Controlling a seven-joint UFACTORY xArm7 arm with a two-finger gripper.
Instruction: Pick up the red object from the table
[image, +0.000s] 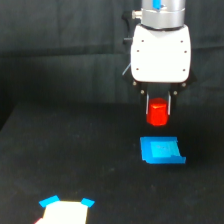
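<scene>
**Red object clamped in the claw, above the table's far right area**

Position. The red object (157, 112) sits between the two thin fingers of the gripper (158, 111), under the white gripper housing (160, 52). The fingers stand close against its sides, so the claw reads as closed on the block. The block appears clear of the table (60, 150), though from this single angle I cannot confirm a gap beneath it. It lies over the table's far portion, toward the exterior view's right.

Surroundings. A flat blue square piece (161, 151) lies on the table just nearer the camera than the block, apart from it. At the table's near edge, toward the exterior view's left, a pale item with blue corners (64, 210) is partly cut off by the frame; its nature cannot be determined.

Risks, as judged.
- Slip: the block is stubby and possibly rounded, and the fingers are narrow. A small contact area could let it rotate or drop if the arm jolts.
- A dropped block could land on or near the blue piece and roll out of easy reach.
- Grip depth cannot be verified, since the fingers hide the block's flanks.

Markings. No brand, label or legible writing is visible on any item.
</scene>
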